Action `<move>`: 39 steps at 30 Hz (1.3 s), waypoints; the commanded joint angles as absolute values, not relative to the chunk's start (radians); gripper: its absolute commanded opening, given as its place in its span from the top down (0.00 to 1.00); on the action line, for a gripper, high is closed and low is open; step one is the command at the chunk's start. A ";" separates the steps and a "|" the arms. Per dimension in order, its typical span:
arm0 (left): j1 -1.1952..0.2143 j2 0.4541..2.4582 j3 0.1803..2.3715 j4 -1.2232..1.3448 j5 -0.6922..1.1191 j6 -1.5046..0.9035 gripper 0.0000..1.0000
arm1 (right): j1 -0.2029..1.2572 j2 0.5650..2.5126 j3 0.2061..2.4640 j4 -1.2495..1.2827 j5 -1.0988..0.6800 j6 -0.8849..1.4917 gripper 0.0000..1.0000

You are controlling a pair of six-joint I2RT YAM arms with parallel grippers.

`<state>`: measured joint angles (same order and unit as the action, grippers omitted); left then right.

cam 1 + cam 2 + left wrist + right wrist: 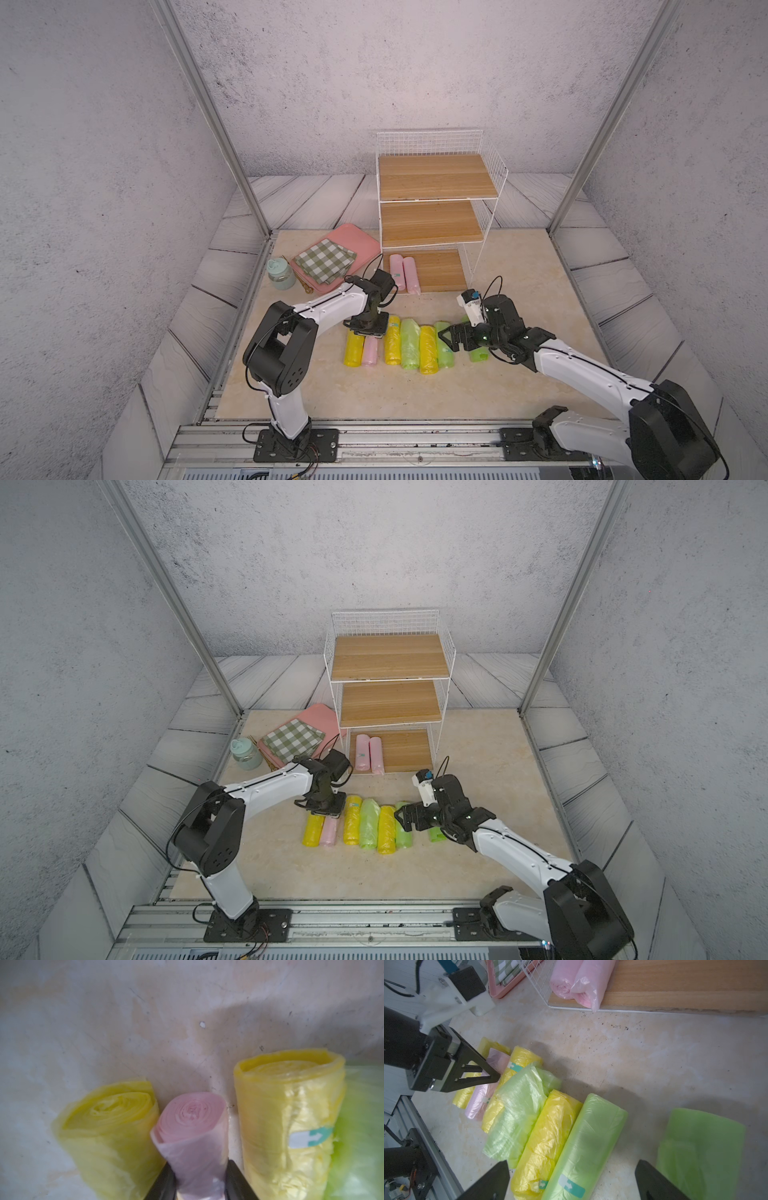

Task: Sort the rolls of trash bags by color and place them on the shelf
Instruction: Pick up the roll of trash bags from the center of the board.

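Note:
Several rolls of trash bags lie side by side on the beige floor: yellow (352,351), pink (370,353), yellow (392,340), green (409,345), yellow (429,351), green (444,355), and a green one set apart (478,355). My left gripper (199,1164) points straight down and is shut on the pink roll (191,1122), between two yellow rolls. My right gripper (572,1162) hangs open over a green roll (587,1142) and its yellow neighbour (548,1138). The shelf (436,178) stands behind, with two pink rolls (403,272) on its bottom board.
A pink tray (361,245) holding a folded green-checked cloth (324,259) lies left of the shelf. A mint jar (279,274) stands beside it. Metal frame posts (232,137) rise at both back corners. The arm bases sit on a rail (415,440) in front.

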<state>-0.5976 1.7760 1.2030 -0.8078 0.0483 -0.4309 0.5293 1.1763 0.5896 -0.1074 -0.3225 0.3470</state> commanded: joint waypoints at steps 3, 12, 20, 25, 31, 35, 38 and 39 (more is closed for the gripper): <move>-0.575 1.713 1.205 -0.798 0.060 -0.426 1.00 | 0.535 1.210 0.612 -0.092 -0.349 0.346 0.01; -0.508 1.583 1.217 -0.739 0.167 -0.361 1.00 | 0.533 1.269 0.686 -0.065 -0.450 0.344 0.01; -0.443 1.426 1.176 -0.590 0.328 -0.327 1.00 | 0.534 1.322 0.750 0.079 -0.622 0.410 0.01; -0.423 1.330 1.114 -0.424 0.397 -0.345 1.00 | 0.534 1.367 0.766 0.208 -0.671 0.499 0.02; -0.411 1.312 1.104 -0.355 0.474 -0.359 1.00 | 0.534 1.404 0.772 0.323 -0.711 0.574 0.03; -0.410 1.326 1.101 -0.280 0.564 -0.405 1.00 | 0.534 1.425 0.775 0.371 -0.738 0.593 0.05; -0.409 1.337 1.101 -0.229 0.633 -0.411 1.00 | 0.535 1.437 0.771 0.430 -0.758 0.617 0.07; -0.410 1.340 1.100 -0.208 0.657 -0.411 1.00 | 0.534 1.443 0.771 0.445 -0.767 0.619 0.09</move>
<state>-0.4160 1.3300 1.1061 -0.3206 0.5480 -0.3927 0.5293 1.4143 0.7582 0.3599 -0.7181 0.5873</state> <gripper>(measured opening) 0.300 0.916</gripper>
